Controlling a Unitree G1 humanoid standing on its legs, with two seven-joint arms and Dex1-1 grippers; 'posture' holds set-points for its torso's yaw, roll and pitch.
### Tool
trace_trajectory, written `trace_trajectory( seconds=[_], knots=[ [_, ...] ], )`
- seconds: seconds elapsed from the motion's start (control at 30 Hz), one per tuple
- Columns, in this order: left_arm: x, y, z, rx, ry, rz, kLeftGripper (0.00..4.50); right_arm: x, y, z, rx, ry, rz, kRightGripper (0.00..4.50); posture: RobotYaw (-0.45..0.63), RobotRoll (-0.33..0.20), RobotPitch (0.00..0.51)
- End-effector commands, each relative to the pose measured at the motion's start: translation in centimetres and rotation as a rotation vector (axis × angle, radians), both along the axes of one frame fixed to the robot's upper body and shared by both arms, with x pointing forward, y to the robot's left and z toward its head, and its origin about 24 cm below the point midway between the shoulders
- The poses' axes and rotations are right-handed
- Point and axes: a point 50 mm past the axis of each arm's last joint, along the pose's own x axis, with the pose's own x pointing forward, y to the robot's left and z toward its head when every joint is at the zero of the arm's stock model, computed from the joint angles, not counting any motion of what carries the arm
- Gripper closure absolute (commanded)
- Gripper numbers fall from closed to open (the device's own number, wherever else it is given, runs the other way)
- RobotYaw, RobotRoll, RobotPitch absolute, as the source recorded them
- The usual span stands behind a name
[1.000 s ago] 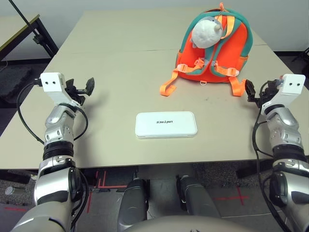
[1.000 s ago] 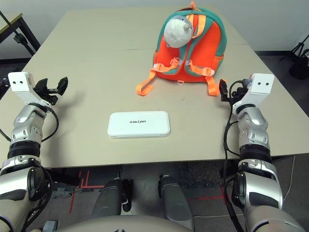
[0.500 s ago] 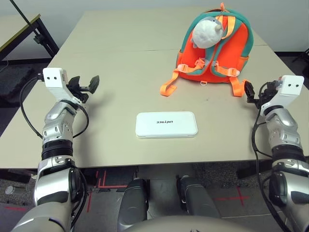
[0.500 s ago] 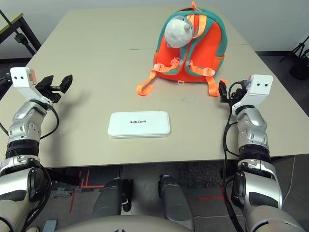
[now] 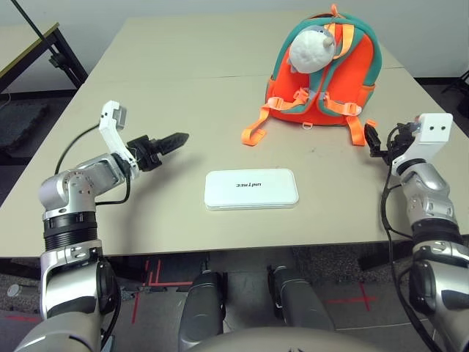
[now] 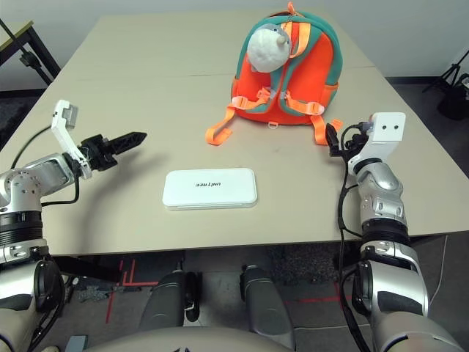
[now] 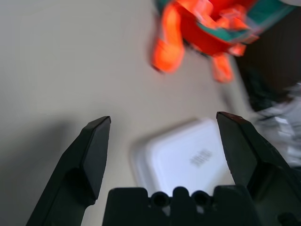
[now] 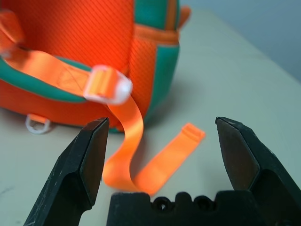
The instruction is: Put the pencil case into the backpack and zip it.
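Observation:
The white pencil case (image 5: 251,189) lies flat near the table's front middle, lettering up. The orange backpack (image 5: 322,73) with teal trim sits at the back right, straps facing me and a grey-white plush animal (image 5: 309,50) on top. My left gripper (image 5: 170,141) hovers open to the left of the case, fingers pointing at it; its wrist view shows the case (image 7: 188,162) between the open fingers. My right gripper (image 5: 372,139) is open at the right edge, just beside the backpack's orange strap end (image 8: 160,162).
The beige table (image 5: 183,88) has a seam across its middle and open surface at the left and back. A second table (image 5: 22,44) with a black stand is at the far left. Floor with red tape marks lies below the front edge.
My left arm has swung inward and turned, bringing its open gripper from the left edge toward the pencil case. The right gripper has shifted slightly toward the backpack strap.

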Motion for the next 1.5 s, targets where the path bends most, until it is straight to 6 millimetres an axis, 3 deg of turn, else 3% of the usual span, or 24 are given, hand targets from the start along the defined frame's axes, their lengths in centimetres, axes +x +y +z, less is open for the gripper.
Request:
trace_trajectory(
  seconds=[0.03, 0.23, 0.63, 0.87, 0.97, 1.3, 1.5],
  knots=[
    [-0.7, -0.5, 0.1, -0.086, 0.062, -0.053, 0.0, -0.3, 0.3, 0.0, -0.037, 0.011, 0.034, 0.02, -0.08, 0.0, 0.106],
    [-1.3, -1.6, -1.8, -0.074, 0.161, -0.101, 0.0, -1.1, 0.3, 0.1, -0.09, 0.053, 0.099, 0.02, -0.1, 0.0, 0.106],
    [-2.0, -1.2, -3.8, -0.051, 0.318, -0.164, 0.0, -2.2, 0.5, 1.4, -0.173, 0.086, 0.164, 0.02, -0.13, 0.0, 0.103],
    [-1.5, -1.5, -4.8, -0.054, 0.369, -0.152, 0.0, -3.6, 1.4, 0.9, -0.294, 0.224, 0.349, 0.02, -0.14, 0.0, 0.107],
    [-1.4, -1.6, -5.0, -0.056, 0.369, -0.15, 0.0, -4.7, 1.8, 0.3, -0.333, 0.332, 0.449, 0.59, -0.15, 0.0, 0.111],
    [-1.4, -2.0, -5.6, -0.058, 0.377, -0.157, 0.0, -6.1, 3.8, -0.5, -0.47, 0.509, 0.667, 4.44, -0.15, 0.0, 0.117],
    [-1.4, -2.2, -5.7, -0.059, 0.378, -0.163, 0.0, -6.0, 6.3, -0.8, -0.472, 0.509, 0.766, 4.44, -0.15, 0.0, 0.118]
  ],
)
